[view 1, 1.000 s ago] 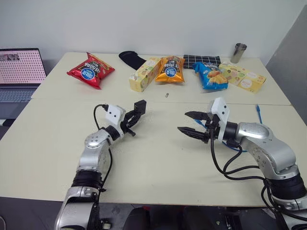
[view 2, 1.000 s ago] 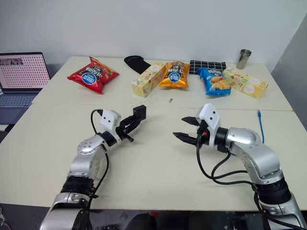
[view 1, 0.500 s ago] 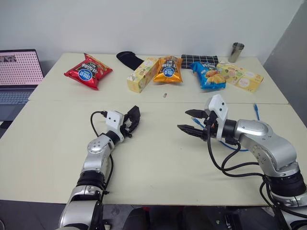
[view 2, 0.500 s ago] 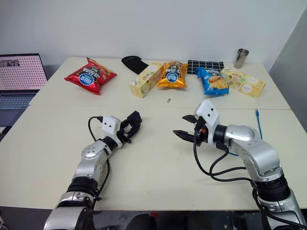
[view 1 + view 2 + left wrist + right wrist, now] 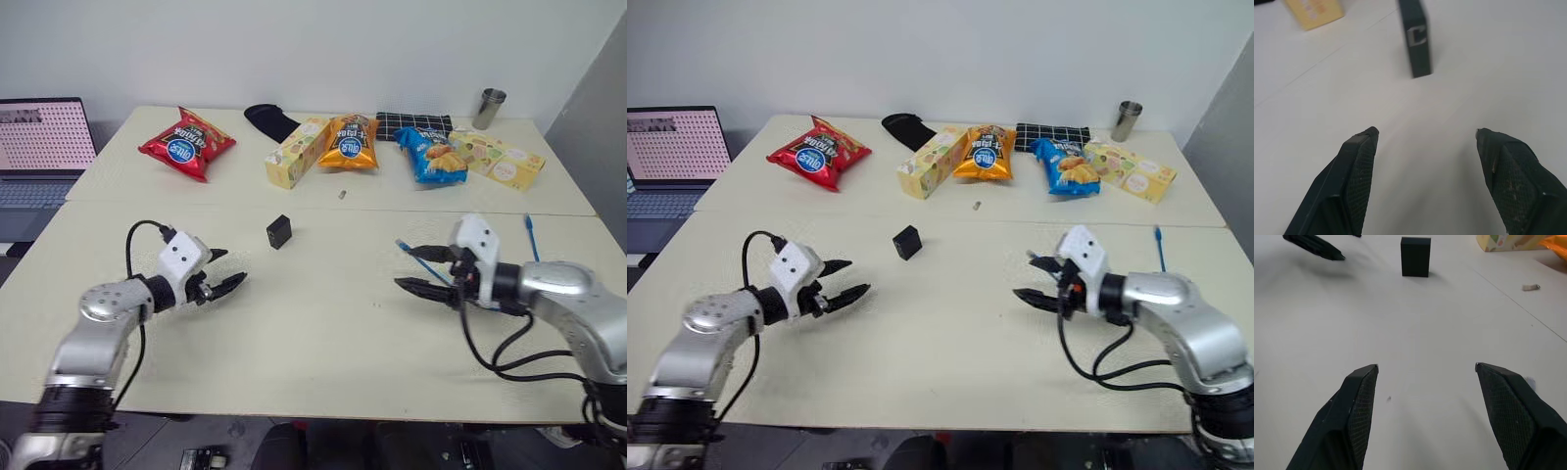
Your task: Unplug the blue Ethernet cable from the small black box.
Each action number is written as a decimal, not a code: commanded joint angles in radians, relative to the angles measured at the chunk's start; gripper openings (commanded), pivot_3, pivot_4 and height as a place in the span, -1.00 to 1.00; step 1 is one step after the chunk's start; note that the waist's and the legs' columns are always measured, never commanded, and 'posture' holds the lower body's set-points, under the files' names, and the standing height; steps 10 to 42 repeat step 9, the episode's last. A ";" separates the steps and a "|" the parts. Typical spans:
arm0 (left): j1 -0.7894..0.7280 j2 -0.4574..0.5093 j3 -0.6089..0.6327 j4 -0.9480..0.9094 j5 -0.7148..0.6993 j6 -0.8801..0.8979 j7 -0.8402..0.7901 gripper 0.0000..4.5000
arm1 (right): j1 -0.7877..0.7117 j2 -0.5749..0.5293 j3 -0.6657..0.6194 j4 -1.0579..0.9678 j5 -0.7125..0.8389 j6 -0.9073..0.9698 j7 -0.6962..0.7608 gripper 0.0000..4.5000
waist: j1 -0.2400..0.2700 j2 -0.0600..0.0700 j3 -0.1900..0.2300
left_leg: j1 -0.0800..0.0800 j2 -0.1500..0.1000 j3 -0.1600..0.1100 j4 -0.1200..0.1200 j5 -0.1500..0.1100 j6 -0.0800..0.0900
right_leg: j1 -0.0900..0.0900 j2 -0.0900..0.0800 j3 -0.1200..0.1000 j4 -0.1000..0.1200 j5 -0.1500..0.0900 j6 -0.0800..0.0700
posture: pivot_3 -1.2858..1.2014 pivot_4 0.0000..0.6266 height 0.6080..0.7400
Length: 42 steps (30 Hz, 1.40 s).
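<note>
The small black box stands on edge near the middle of the table, well short of the far edge where the snack bags lie, and no cable is plugged into it. It looks light, rigid and smooth-sided, likely to tip or slide if nudged; its two flat faces would be the place to pinch it. The blue Ethernet cable lies toward the table's right edge, one plug near the right arm; thin and limp, it is best gripped at the hard plug rather than the cord. The left gripper hangs low over the table near the front-left, jaws spread and empty, aimed at the box. The right gripper hangs low front-right, jaws also wide apart, holding nothing.
</note>
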 commanded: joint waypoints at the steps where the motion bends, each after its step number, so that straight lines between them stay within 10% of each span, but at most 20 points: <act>1: -0.037 0.077 0.066 -0.055 -0.081 0.056 -0.094 0.50 | 0.007 -0.066 -0.093 0.015 0.024 -0.030 0.059 0.49 | -0.001 0.000 0.000 | 0.000 0.000 0.000 0.000 0.000 0.000 | 0.000 0.000 0.000 0.000 0.000 0.000 | 0.03 -0.52 1.00; 42: -0.078 0.129 0.064 -0.091 -0.117 0.111 -0.153 0.50 | -0.001 -0.110 -0.116 0.104 -0.004 -0.084 0.087 0.49 | -0.002 0.000 0.000 | 0.000 0.000 0.001 0.000 -0.002 0.003 | 0.000 0.000 0.001 0.000 0.000 0.000 | 0.03 -0.52 1.00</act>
